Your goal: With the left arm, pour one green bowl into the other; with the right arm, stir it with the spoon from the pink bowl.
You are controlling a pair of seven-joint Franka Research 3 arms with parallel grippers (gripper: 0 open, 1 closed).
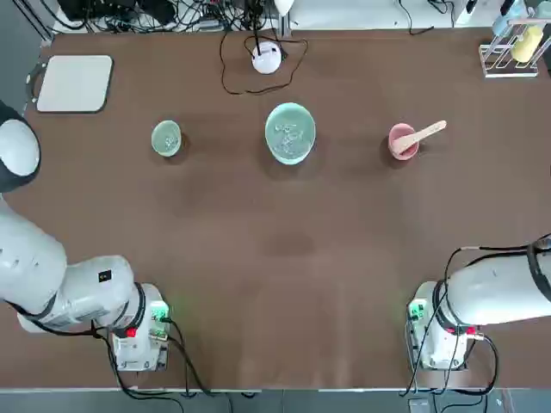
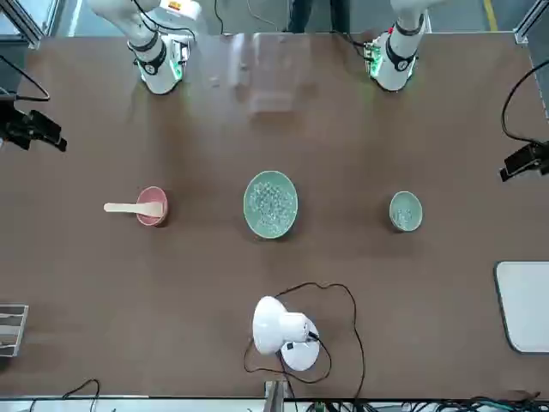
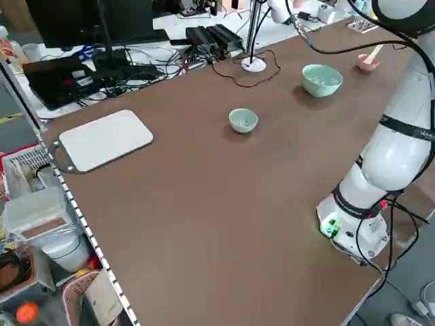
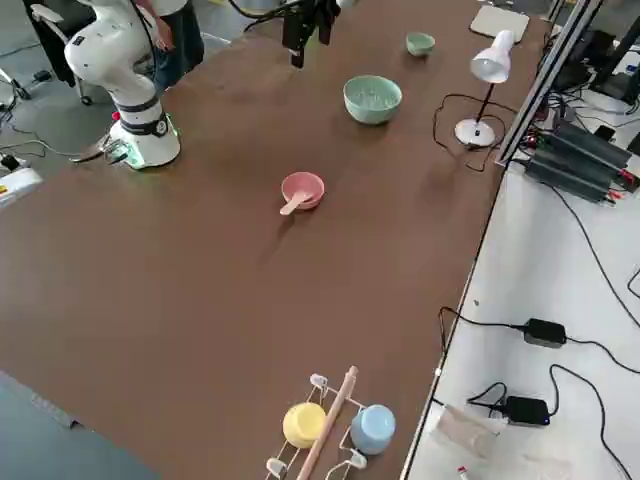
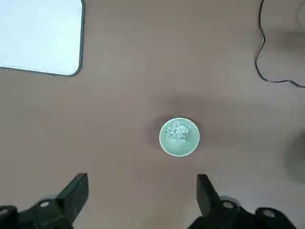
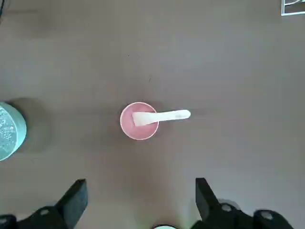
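Hovering above the table [image 1: 284,258], the left gripper [image 5: 143,191] is pointed downward, its jaws spread wide with nothing held between them. The right gripper [image 6: 142,191] is likewise held high and aimed down, jaws wide and holding nothing. Seen from overhead, with twelve o'clock away from the robot and the wide mint-green bowl [image 1: 290,133] as the dial's centre, the left arm's base is set at seven o'clock, the right's at five. Clear, glassy pieces are contained in the wide bowl and in the small sage-green bowl [image 1: 166,138], which is placed at nine o'clock. At three o'clock the pink bowl [image 1: 402,142] is found; the flat end of the spoon [image 1: 422,136] is rested inside, its handle laid over the rim toward two o'clock. All three bowls are round and smooth; the spoon is pale, straight and flat. The brown tabletop is faintly glossed by reflections.
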